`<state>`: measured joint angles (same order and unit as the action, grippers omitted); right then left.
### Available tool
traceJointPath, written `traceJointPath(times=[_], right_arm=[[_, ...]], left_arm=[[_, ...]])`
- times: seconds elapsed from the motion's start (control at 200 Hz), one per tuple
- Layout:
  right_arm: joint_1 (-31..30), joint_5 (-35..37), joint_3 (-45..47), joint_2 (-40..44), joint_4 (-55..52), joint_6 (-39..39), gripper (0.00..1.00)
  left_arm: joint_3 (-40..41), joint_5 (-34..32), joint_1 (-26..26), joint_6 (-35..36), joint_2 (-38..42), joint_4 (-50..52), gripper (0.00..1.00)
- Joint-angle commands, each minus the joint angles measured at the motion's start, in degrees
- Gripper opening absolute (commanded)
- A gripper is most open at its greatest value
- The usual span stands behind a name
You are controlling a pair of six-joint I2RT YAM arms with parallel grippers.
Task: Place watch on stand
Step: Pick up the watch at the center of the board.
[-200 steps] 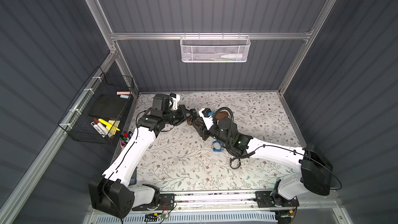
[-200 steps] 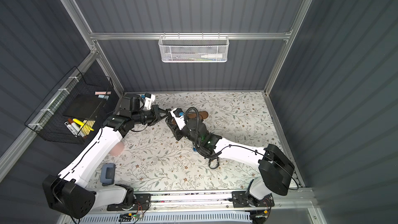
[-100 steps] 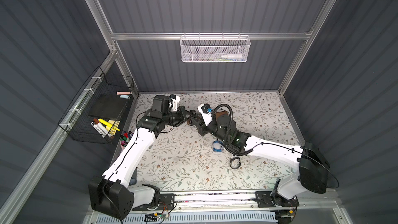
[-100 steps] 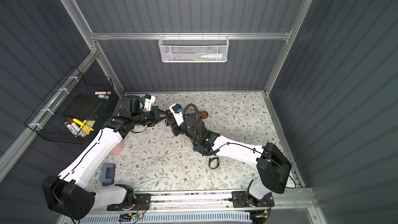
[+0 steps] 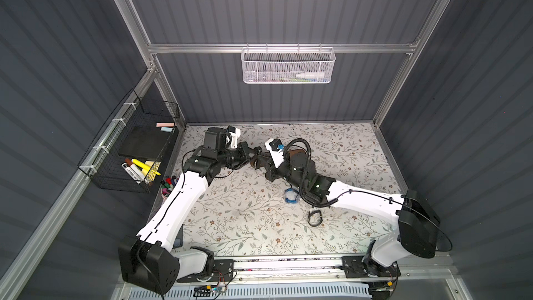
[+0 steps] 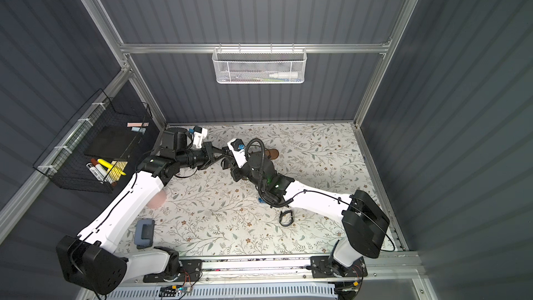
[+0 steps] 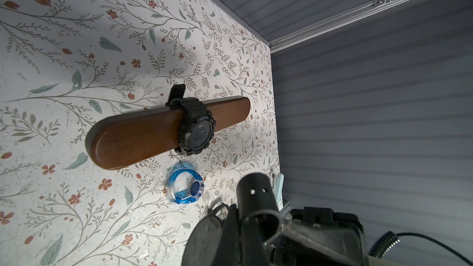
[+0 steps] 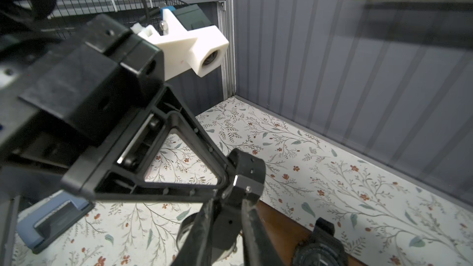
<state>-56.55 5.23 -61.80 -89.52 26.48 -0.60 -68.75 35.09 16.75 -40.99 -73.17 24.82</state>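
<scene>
At the back left of the floral surface (image 5: 245, 226), the left claw (image 8: 226, 185) and the right claw (image 5: 261, 163) meet tip to tip over one end of the stand (image 7: 140, 134). The left claw is closed, its two fingers drawn to a point. The right claw is slightly open, but whether it is closing I cannot tell: its own wrist view cuts its fingers off at the frame edge, and the left claw's tip crowds the gap between them. A round grey disc (image 7: 204, 231) sits right at the tips in both wrist views. It may be the back of a watch, but too little of it shows to be sure.

The black watch (image 7: 195, 129) is strapped round the stand's bar. In both top views the right arm covers this watch and most of the bar, and only the bar's rounded far end shows past the wrist. The post and base are hidden.

A blue watch (image 7: 185, 188) lies on the surface just beside the stand. A black strap loop (image 5: 314, 218) lies apart from it, near the right forearm.

Compared with a second ago, the right arm has reached a little farther toward the back and toward the left claw. The left arm, the blue watch and the strap loop lie as they did.
</scene>
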Motion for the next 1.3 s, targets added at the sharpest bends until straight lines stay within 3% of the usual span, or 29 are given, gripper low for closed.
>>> traceJointPath(times=[0.0,0.43,0.945,1.191,1.291], right_arm=[[0.7,-0.2,-1.0,-0.2,0.1,0.4,0.15],[1.5,1.3,-0.4,1.0,-1.7,0.7,0.00],[1.5,-0.8,-2.0,3.3,-5.5,-0.3,0.00],[1.5,-1.7,-3.5,4.7,-10.6,0.9,0.00],[1.5,-1.5,-3.3,5.1,-11.1,0.9,0.00]], left_arm=[[-0.7,0.9,-0.1,-0.2,1.6,-0.9,0.00],[-1.6,-1.0,0.0,1.2,1.4,1.2,0.00],[-1.6,-8.0,-0.1,7.0,1.4,5.9,0.00],[-0.1,-9.3,-0.1,10.9,1.4,6.1,0.12],[0.8,-9.7,-0.1,10.4,1.6,5.4,0.00]])
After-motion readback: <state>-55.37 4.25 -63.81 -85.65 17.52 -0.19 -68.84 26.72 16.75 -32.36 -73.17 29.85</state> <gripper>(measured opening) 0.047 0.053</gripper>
